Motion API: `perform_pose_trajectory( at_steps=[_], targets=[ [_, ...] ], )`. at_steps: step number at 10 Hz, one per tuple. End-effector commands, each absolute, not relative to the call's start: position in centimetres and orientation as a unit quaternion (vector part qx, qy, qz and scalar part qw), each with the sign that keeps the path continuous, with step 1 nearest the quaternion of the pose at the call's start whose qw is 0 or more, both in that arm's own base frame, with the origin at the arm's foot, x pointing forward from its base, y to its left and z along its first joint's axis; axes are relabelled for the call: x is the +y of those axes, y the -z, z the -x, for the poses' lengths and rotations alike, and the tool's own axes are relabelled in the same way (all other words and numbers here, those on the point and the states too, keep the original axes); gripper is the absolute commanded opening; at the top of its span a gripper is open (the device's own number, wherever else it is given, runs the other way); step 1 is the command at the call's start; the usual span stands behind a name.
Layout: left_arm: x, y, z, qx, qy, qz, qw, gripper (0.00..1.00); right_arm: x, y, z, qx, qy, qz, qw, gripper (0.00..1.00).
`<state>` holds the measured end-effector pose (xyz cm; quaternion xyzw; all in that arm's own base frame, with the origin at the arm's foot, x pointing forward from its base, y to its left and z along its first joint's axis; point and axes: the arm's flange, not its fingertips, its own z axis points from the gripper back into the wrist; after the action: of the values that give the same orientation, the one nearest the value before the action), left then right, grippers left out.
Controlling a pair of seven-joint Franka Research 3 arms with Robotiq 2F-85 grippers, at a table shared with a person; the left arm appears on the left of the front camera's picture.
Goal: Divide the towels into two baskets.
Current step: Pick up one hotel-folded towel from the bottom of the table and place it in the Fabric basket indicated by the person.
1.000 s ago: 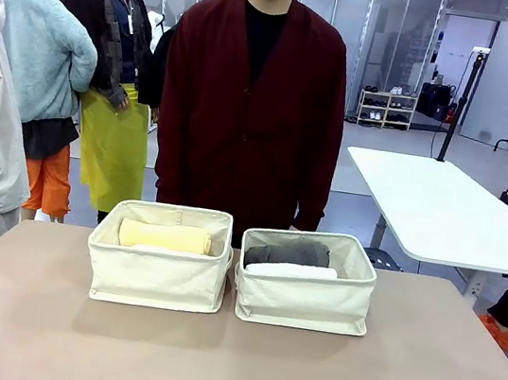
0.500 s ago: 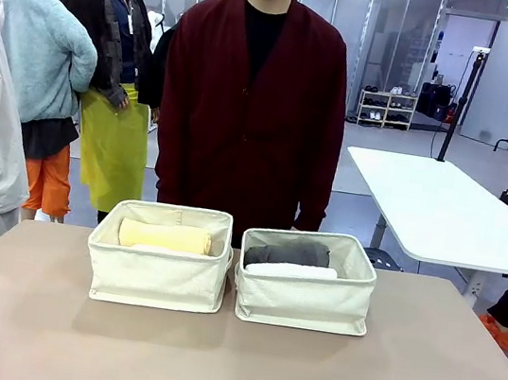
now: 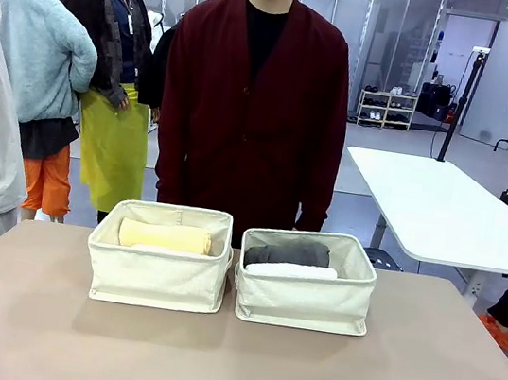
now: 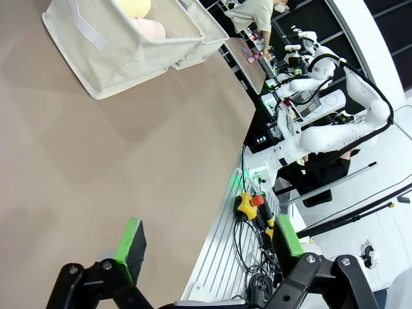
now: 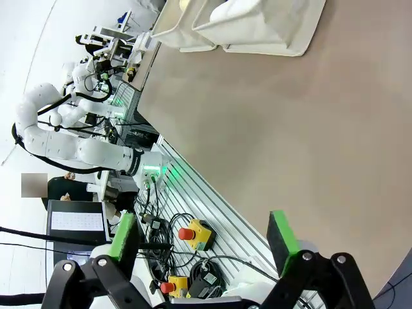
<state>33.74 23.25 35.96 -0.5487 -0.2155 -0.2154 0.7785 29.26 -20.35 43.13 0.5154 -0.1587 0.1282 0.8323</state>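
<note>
Reading the split as done: we are seeing the yellow towel point(image 3: 165, 236) in the left basket point(image 3: 157, 276) and the grey towel point(image 3: 288, 251) behind the white towel point(image 3: 292, 271) in the right basket point(image 3: 303, 300), so we are keeping the left hand point(image 4: 206, 248) and right hand point(image 5: 203, 235) open, empty, back over the bare desk point(image 3: 227, 368).

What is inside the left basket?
The left basket holds a pale yellow towel, with the edge of a lighter towel just in front; the basket's wall hides the rest.
</note>
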Motion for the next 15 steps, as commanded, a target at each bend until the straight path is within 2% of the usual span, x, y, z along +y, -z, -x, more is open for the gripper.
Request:
perform_pose_trajectory(
  at_steps=[1,15],
  targets=[
    [23.42,-36.21,-33.27,-0.213,0.22,0.545,0.78,1.0,-20.31,-43.11,-28.91,-0.159,-0.139,-0.514,0.831,1.0],
    [23.42,-36.21,-33.27,-0.213,0.22,0.545,0.78,1.0,-20.31,-43.11,-28.91,-0.159,-0.139,-0.514,0.831,1.0]
  ],
)
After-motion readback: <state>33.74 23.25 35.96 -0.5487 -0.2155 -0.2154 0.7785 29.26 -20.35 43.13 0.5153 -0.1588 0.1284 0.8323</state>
